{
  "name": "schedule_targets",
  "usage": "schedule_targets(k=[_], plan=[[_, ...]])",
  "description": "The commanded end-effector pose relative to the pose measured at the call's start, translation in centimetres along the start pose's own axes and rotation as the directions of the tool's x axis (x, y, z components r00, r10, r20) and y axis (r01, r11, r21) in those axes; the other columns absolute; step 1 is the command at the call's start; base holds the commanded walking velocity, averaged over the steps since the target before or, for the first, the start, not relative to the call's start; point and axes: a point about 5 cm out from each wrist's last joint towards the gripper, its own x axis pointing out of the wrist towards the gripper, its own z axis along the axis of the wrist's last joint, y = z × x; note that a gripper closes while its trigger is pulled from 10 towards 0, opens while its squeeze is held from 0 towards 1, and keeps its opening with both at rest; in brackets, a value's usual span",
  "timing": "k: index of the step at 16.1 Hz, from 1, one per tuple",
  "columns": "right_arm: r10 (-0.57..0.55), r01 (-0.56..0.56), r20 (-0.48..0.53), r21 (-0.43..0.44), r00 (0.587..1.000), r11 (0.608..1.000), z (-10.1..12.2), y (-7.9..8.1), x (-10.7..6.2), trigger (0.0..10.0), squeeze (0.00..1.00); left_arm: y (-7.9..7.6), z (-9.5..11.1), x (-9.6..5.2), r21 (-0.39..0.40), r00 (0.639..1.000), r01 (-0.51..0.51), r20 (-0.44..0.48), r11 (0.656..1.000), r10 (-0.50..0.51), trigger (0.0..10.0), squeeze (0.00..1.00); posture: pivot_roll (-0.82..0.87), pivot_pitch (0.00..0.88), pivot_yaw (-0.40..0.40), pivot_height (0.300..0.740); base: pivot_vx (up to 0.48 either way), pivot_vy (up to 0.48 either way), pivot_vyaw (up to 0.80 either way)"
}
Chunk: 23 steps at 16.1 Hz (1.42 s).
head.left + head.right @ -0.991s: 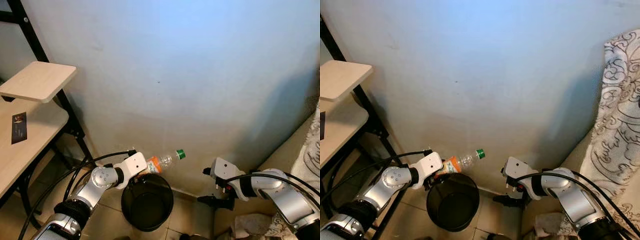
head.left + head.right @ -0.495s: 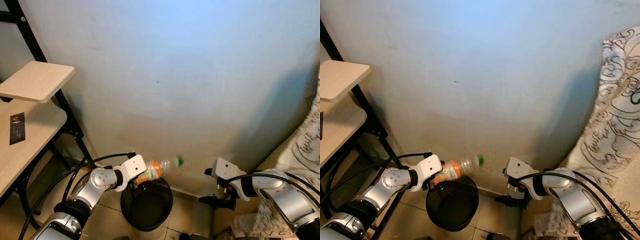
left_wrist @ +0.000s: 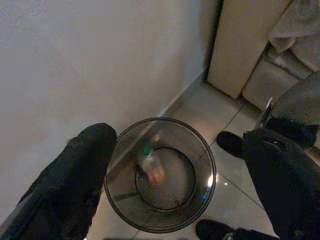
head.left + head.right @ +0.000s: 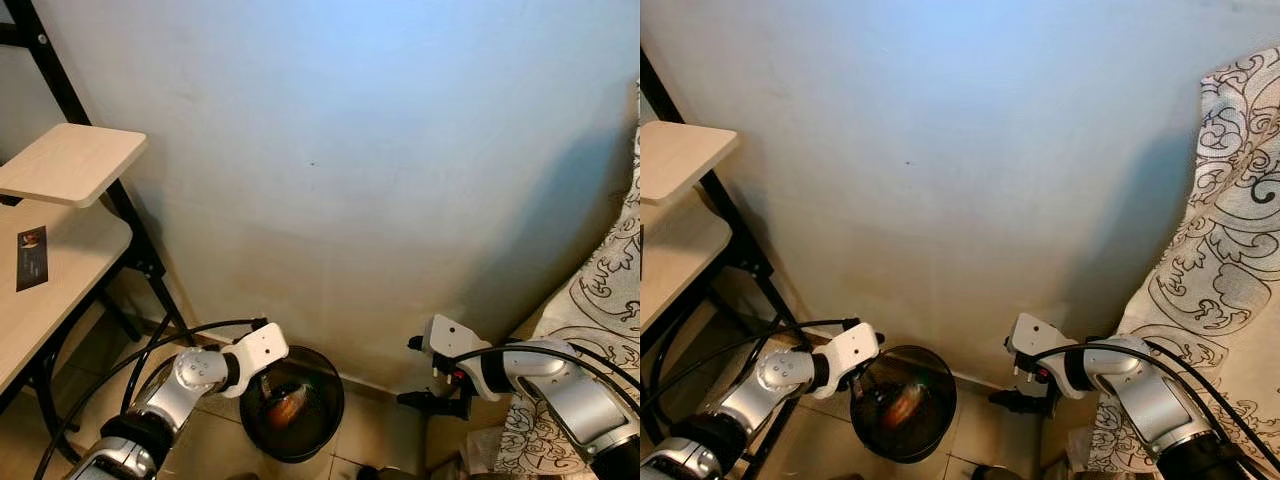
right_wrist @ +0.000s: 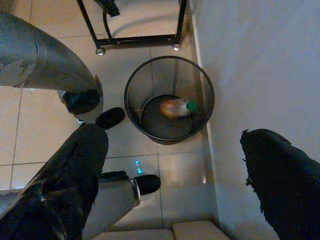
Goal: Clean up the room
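Observation:
A clear plastic bottle (image 4: 285, 403) with an orange label and green cap lies blurred inside the black mesh bin (image 4: 335, 385), which stands on the tiled floor against the wall. My left gripper (image 3: 177, 137) hangs just above the bin's left rim, open and holding nothing; its wrist view looks straight down at the bottle (image 3: 152, 167) in the bin (image 3: 207, 165). My right gripper (image 4: 432, 400) is low to the right of the bin, open and empty, and its wrist view also shows the bottle (image 5: 175, 106) in the bin (image 5: 132, 95).
A wooden desk with a raised shelf (image 4: 75, 160) and a black metal frame (image 4: 150, 265) stands at the left, a dark card (image 4: 30, 257) on it. A patterned cloth (image 4: 600, 290) hangs at the right. The pale wall is close ahead.
The bottle has left my left gripper and dropped into the bin. The left gripper opened and sank a little. The right arm stayed put; the view shifted slightly.

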Motion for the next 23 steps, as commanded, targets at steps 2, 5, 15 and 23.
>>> schedule_targets(k=[2, 5, 15, 23], plan=[[-0.027, 0.026, 0.028, 0.023, 0.999, 0.999, 0.2, -0.2, -0.1, 10.0, 0.0, 0.4, 0.6, -0.6, -0.025, 0.996, -0.058, 0.065, 0.998, 0.059, 10.0, 1.0, 0.02, 0.059, -0.008, 0.74, 0.0, 0.0, 0.0], [-0.245, 0.207, 0.182, 0.205, 0.952, 0.957, -0.1, -0.2, 0.7, 10.0, 0.0, 0.7, 3.9, -2.4, -0.181, 0.924, -0.215, 0.281, 0.96, 0.26, 10.0, 1.0, 0.02, 0.045, 0.013, 0.74, 0.0, 0.0, 0.0], [-0.749, 0.446, 0.282, 0.66, 0.599, 0.605, 3.8, 1.6, 2.9, 10.0, 0.0, 0.0, 6.9, -7.4, -0.359, 0.721, -0.56, 0.233, 0.747, 0.653, 10.0, 0.0, 0.07, 0.002, 0.028, 0.74, 0.0, 0.026, 0.0], [-0.795, 0.443, 0.261, 0.716, 0.547, 0.54, 3.8, 1.4, 2.1, 10.0, 0.0, -0.1, 6.7, -8.3, -0.366, 0.714, -0.583, 0.195, 0.725, 0.673, 10.0, 0.0, 0.08, 0.0, 0.03, 0.74, 0.0, 0.413, 0.0]])
